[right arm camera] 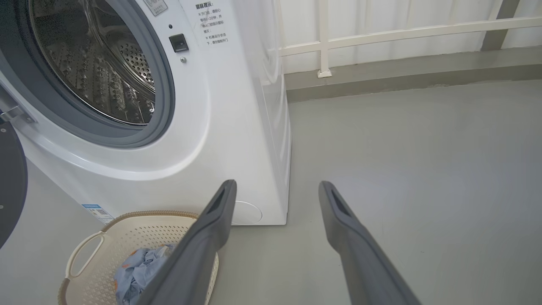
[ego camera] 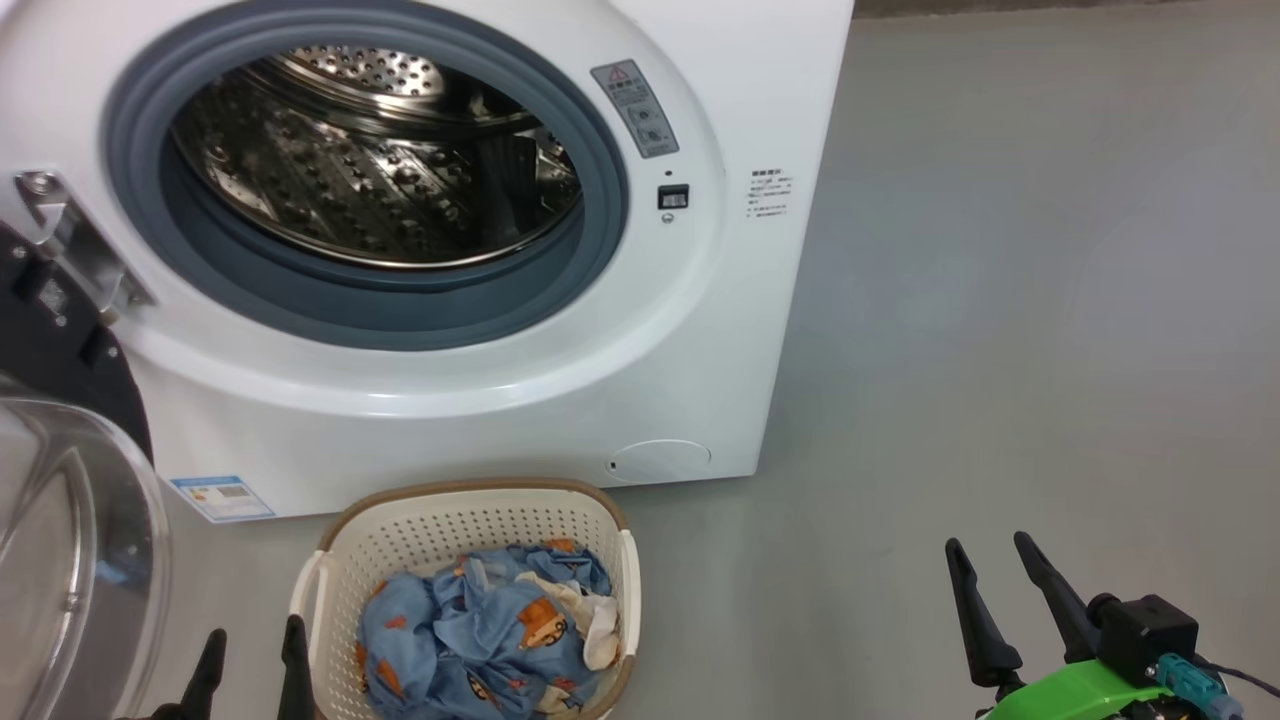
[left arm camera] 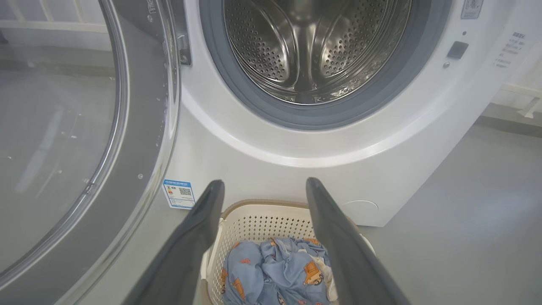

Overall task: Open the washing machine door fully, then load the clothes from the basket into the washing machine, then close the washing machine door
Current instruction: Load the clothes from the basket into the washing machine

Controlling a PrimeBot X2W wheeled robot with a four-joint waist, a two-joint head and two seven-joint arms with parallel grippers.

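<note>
The white washing machine (ego camera: 650, 330) stands ahead with its steel drum (ego camera: 380, 150) bare. Its door (ego camera: 60, 540) hangs swung out at the left, glass bowl toward me; the door (left arm camera: 63, 148) also covers the left of the left wrist view. On the floor before the machine sits the cream basket (ego camera: 440, 525) holding the blue printed clothes (ego camera: 480, 630). My left gripper (ego camera: 252, 640) is open just left of the basket, fingertips by its left rim and handle. My right gripper (ego camera: 990, 555) is open over bare floor to the right of the basket (right arm camera: 123, 237).
Grey floor (ego camera: 1050, 300) spreads to the right of the machine. A white railing (right arm camera: 381, 34) and a low kerb run along the wall behind it. A blue label (ego camera: 222, 497) sits at the machine's base.
</note>
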